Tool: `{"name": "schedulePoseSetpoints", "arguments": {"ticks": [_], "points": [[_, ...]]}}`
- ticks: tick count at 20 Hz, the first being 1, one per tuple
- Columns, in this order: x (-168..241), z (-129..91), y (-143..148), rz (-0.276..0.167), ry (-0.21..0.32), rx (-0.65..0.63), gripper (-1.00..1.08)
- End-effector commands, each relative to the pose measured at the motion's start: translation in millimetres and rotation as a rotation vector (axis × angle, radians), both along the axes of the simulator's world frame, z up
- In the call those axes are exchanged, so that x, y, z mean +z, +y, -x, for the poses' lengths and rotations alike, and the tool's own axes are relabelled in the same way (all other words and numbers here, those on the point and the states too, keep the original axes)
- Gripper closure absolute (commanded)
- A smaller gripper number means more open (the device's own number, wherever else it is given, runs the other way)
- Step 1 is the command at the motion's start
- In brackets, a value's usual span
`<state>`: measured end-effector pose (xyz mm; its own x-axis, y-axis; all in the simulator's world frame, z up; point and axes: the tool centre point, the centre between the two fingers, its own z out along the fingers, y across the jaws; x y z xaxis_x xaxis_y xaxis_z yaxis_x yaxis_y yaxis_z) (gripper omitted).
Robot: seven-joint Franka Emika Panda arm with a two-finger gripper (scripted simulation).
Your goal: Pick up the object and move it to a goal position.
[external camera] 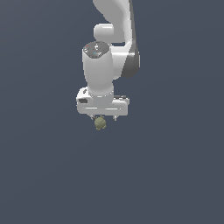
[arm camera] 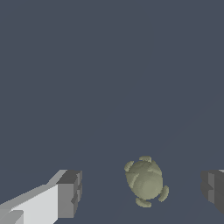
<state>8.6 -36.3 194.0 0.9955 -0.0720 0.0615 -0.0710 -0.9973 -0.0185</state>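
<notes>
The object, a small lumpy olive-green ball [external camera: 100,124], sits on the dark grey floor just under the white arm's hand in the exterior view. In the wrist view the ball [arm camera: 145,181] lies between the two grey fingertips [arm camera: 69,194], nearer the far finger, with a clear gap to each. My gripper [external camera: 103,118] is open above the ball and touches it on neither side. The hand's white body hides most of the fingers in the exterior view.
The white arm [external camera: 111,48] rises toward the top of the exterior view. The flat dark grey floor [external camera: 175,175] spreads all around, and no other object or goal mark shows.
</notes>
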Motion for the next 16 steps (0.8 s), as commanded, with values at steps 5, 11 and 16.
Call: {"name": "schedulePoseSetpoints", "arguments": {"ticks": [5, 11, 16], "points": [[-1, 1, -3, 0.000, -0.001, 0.002, -0.92], [-13, 8, -8, 0.006, 0.006, 0.045, -0.92], [-33, 20, -15, 0.013, 0.016, 0.115, -0.92]]}}
